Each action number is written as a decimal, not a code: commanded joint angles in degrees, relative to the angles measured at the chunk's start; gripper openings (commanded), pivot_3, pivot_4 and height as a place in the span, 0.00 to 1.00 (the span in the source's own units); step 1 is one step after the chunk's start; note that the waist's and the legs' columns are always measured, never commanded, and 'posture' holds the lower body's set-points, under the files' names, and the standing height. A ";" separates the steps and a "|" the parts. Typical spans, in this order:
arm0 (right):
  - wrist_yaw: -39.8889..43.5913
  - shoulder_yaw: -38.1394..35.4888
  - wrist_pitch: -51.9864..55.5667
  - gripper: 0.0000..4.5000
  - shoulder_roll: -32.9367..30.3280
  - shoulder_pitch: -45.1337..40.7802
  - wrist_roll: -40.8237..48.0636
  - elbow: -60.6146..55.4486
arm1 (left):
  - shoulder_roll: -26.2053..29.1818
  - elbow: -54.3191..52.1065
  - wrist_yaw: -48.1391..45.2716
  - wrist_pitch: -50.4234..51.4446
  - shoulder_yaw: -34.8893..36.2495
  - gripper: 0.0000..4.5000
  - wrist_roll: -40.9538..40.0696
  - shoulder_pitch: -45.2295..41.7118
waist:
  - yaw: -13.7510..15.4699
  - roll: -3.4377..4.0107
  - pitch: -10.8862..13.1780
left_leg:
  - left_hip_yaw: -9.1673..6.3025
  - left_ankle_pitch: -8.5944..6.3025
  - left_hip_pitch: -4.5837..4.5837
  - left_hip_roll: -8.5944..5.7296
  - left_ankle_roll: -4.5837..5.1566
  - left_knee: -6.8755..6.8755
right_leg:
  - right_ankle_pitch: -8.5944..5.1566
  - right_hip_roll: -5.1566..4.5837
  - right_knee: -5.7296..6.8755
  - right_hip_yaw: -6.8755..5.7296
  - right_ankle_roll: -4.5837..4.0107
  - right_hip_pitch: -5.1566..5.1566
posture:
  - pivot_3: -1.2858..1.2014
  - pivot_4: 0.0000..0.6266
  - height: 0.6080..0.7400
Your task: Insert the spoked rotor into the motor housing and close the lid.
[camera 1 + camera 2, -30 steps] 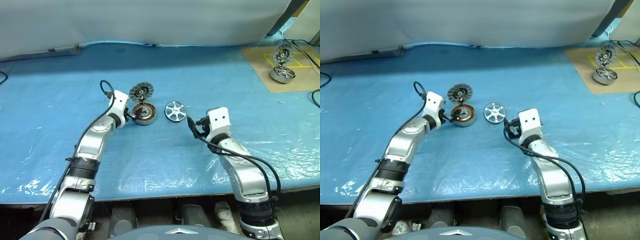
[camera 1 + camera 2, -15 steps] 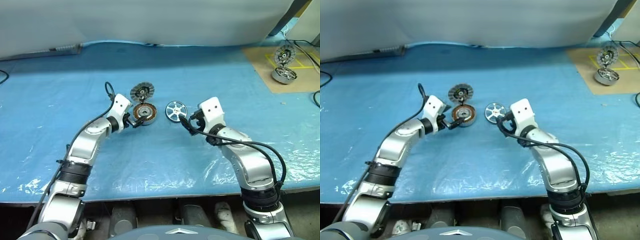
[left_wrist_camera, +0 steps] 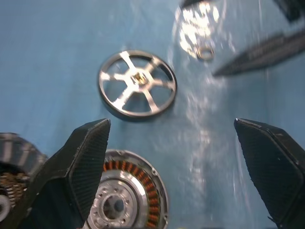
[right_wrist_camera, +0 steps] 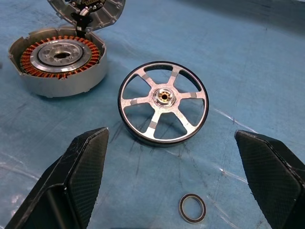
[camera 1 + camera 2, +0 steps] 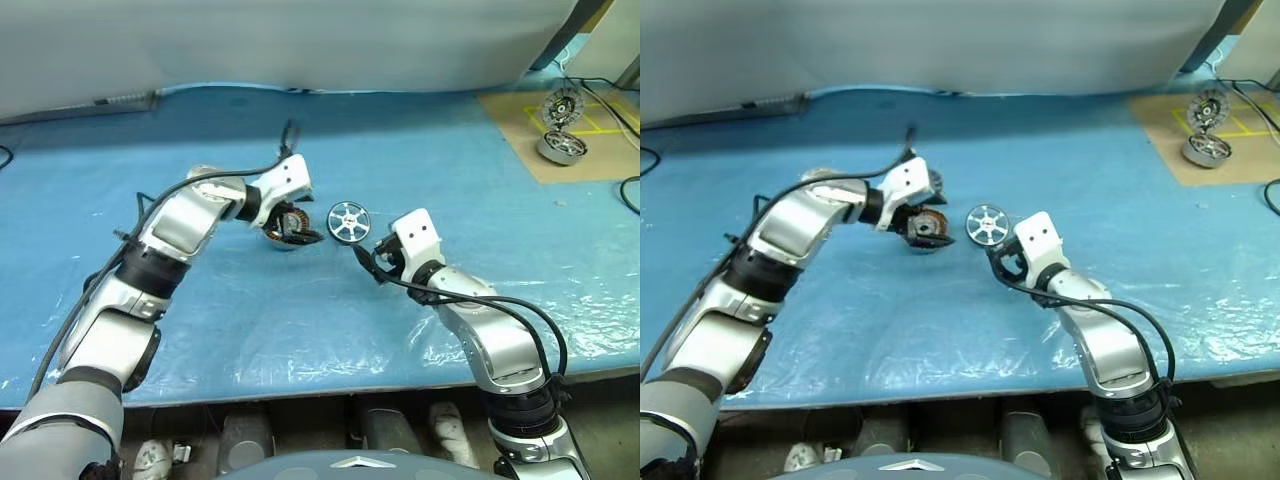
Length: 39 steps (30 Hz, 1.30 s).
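The spoked rotor (image 4: 163,102) lies tilted on the blue sheet, a shiny silver wheel with a small hub. Just to its left stands the motor housing (image 4: 57,59), copper windings showing, with the lid (image 4: 88,9) tipped up at its far rim. My left gripper (image 3: 171,123) hangs open above the housing (image 3: 125,198), pointing across it toward the rotor (image 3: 137,84). The left wrist covers part of the housing (image 5: 283,228) in the head views. My right gripper (image 4: 170,133) is open, low and just short of the rotor (image 5: 349,221), touching nothing.
A small dark ring (image 4: 192,208) lies on the sheet between my right gripper and the rotor. A second motor assembly (image 5: 558,145) sits on a brown board at the far right, with cables beside it. A white backdrop closes off the far side.
My left arm has swung up from the housing's left side and turned over it, now pointing right toward the rotor. The right gripper has barely shifted. Both stay open.
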 commanded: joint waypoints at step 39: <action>3.25 -1.62 -5.81 1.00 -2.17 5.44 1.24 -1.62 | -5.61 18.10 -12.22 -13.17 -13.57 0.99 35.06 -14.62 | 1.48 -0.04 0.05 | -0.01 0.00 0.13 0.19 0.00 0.02 | -0.03 0.14 -0.01 -0.02 -0.23 0.17 | 0.52 0.24 1.00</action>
